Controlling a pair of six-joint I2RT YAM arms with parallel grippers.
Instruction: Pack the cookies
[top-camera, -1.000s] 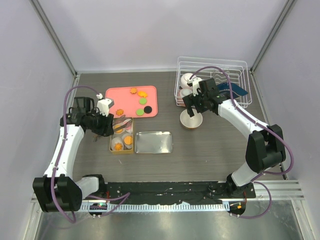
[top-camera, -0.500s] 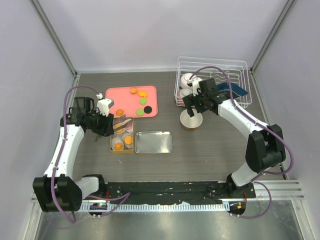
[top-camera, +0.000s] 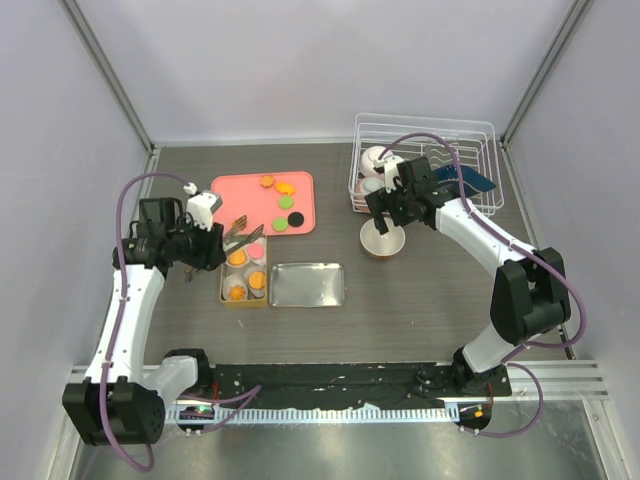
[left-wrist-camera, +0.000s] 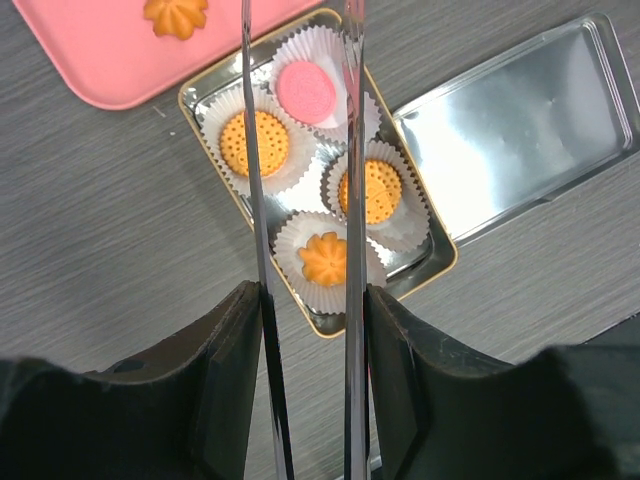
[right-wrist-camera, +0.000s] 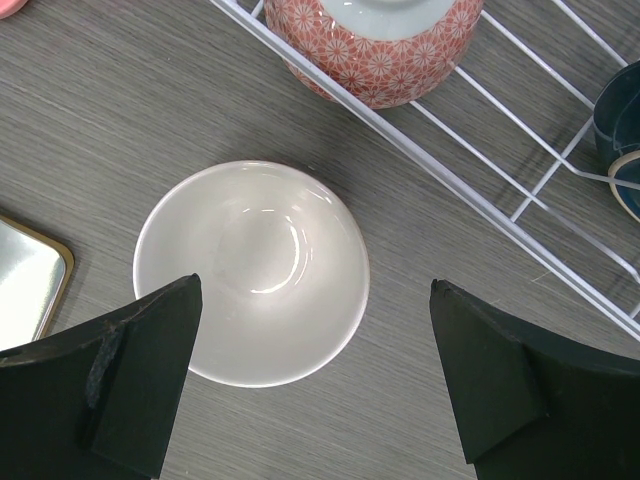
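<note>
Between picks: four cookies (left-wrist-camera: 325, 258) are packed in the tin (left-wrist-camera: 186, 100), centre frame.
Empty tweezers (left-wrist-camera: 255, 200) are pinched by the left gripper (left-wrist-camera: 312, 330); another cookie is likely to be fetched from the pink tray (top-camera: 240, 195), upper left. The right gripper (right-wrist-camera: 312, 300) is spread.

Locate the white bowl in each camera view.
Top external: right of centre, on the table in front of the wire rack; white bowl.
Left wrist: not in view; that picture shows only the tongs over the cookie tin.
Right wrist: centre of the picture.
Shared landmark: the silver tray, left of the bowl in the top view, upper right in the left wrist view, and probably the corner at the left edge of the right wrist view.
</note>
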